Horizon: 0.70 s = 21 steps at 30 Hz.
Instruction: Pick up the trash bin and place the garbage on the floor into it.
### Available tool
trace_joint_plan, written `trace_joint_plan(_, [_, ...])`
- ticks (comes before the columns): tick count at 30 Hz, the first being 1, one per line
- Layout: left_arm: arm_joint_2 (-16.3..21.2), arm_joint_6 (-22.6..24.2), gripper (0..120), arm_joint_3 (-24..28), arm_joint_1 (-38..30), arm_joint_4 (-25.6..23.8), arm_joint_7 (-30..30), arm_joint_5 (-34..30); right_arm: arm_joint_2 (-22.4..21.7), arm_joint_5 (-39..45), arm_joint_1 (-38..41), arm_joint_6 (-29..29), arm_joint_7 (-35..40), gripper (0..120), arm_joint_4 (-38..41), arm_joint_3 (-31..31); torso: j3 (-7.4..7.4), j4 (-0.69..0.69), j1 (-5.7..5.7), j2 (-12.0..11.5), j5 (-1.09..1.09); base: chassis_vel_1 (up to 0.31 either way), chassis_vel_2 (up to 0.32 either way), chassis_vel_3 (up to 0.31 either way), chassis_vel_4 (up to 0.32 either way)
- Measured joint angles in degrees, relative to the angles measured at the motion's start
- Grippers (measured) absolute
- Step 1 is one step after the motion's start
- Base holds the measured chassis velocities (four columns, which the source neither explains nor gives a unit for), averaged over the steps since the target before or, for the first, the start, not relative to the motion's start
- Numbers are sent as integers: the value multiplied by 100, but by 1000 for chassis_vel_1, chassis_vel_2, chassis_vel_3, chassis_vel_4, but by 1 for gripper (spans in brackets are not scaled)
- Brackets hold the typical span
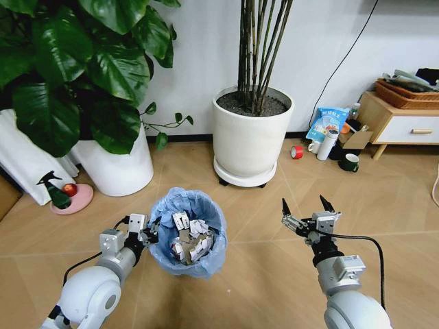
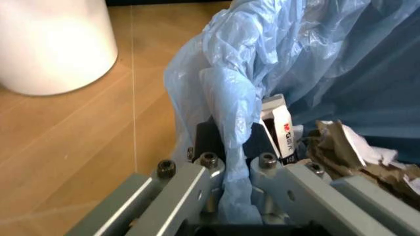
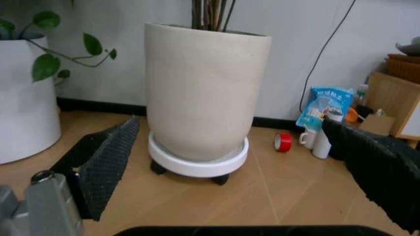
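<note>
Holding the bin (image 1: 188, 233) at lower centre, the left gripper (image 1: 148, 232) pinches its bagged rim; keep it level so the garbage (image 1: 190, 240) stays inside. The right gripper (image 1: 308, 208) hangs spread, empty.

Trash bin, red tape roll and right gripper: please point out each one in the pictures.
trash bin (image 1: 206, 209), head view, on the blue bag over its far rim.
red tape roll (image 1: 296, 151), head view, on its red side, on the floor.
right gripper (image 1: 305, 203), head view, midway between its open fingertips.
</note>
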Motion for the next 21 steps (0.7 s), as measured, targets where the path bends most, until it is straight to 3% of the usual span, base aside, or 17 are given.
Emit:
trace_joint_plan(18, [-80, -56, 0, 30, 63, 5, 23, 120, 45, -30, -56, 38, -8, 100, -13, -69, 0, 0, -1, 0, 5, 305, -189, -310, 188])
trace_joint_plan(21, [-102, -71, 0, 27, 94, -8, 35, 155, 44, -30, -62, 61, -12, 100, -13, -82, 0, 2, 0, 0, -2, 302, -178, -315, 174])
